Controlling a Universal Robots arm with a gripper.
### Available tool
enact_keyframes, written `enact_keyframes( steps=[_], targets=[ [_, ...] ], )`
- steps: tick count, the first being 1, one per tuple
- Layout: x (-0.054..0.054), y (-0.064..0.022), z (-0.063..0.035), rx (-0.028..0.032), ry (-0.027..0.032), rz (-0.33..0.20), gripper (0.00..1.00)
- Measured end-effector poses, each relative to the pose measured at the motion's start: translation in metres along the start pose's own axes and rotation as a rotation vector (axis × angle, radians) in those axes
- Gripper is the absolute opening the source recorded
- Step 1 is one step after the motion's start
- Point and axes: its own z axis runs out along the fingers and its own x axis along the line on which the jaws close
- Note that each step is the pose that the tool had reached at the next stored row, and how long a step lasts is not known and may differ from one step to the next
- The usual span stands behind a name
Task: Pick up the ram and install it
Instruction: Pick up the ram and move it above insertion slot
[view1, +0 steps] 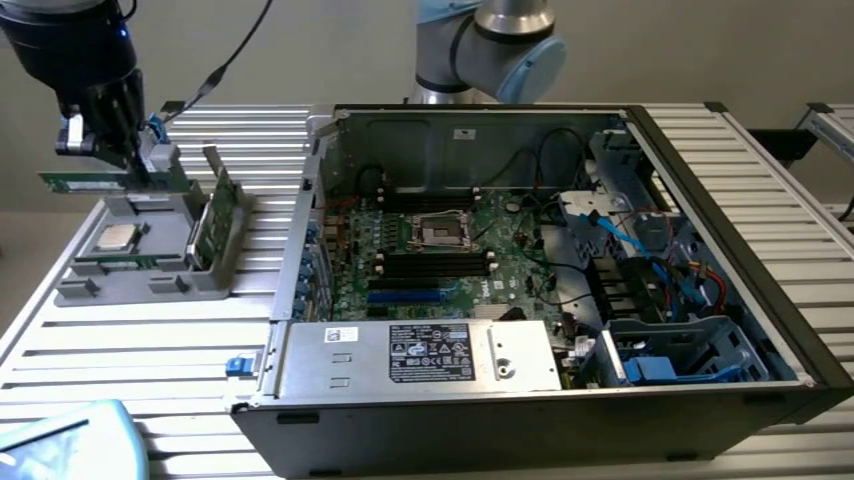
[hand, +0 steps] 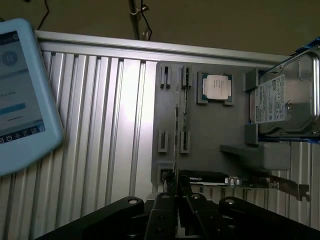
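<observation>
— Item one, ram (view1: 80, 182): location?
— Just above the grey holder (view1: 134, 285), by the tabletop's far edge, at the corner on the exterior view's left. The gripper (view1: 136, 172) has its fingers closed on it.
— Long axis?
— Level, running along that far edge. The grip sits off-centre, and the longer part juts toward the exterior view's left.
— Item two, computer case (view1: 747, 300)?
— Well apart, toward the exterior view's right. Its black slots (view1: 430, 266) appear to lie parallel to the stick.

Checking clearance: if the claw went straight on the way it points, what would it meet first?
Likely the gray parts tray beneath it; the claw, shut on the ram, points down at it, though depth is unclear.
</observation>
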Motion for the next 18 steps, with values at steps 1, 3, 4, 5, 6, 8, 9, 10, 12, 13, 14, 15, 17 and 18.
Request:
enact_keyframes(
  steps=[1,3,4,5,6,8,9,10,12,13,14,15,17,18],
  targets=[
    [0.0,-0.0031,-0.0044,-0.0009,-0.0001,0.0,0.13],
    [0.0,-0.0102,-0.0141,-0.0012,-0.0001,0.0,0.13],
    [0.0,-0.0137,-0.0192,-0.0013,-0.0001,0.0,0.13],
    [0.0,-0.0169,-0.0237,-0.0016,-0.0001,0.0,0.13],
    [0.0,-0.0206,-0.0275,-0.0016,-0.0003,0.0,0.13],
    [0.0,-0.0275,-0.0348,-0.002,-0.0002,0.0,0.13],
    [0.0,-0.0301,-0.0383,-0.002,-0.0008,0.0,0.13],
    [0.0,-0.0322,-0.0411,-0.0019,-0.0023,0.0,0.13],
    [0.001,-0.0358,-0.0452,-0.0014,-0.0058,-0.001,0.13],
    [0.001,-0.0376,-0.0473,-0.001,-0.0076,-0.001,0.13],
    [0.001,-0.0396,-0.0496,-0.0006,-0.0096,-0.001,0.13],
    [0.001,-0.0415,-0.0516,-0.0001,-0.0115,-0.002,0.13],
    [0.001,-0.0457,-0.056,0.0008,-0.0152,-0.002,0.13],
    [0.001,-0.0479,-0.058,0.0014,-0.0168,-0.002,0.13]
  ],
)
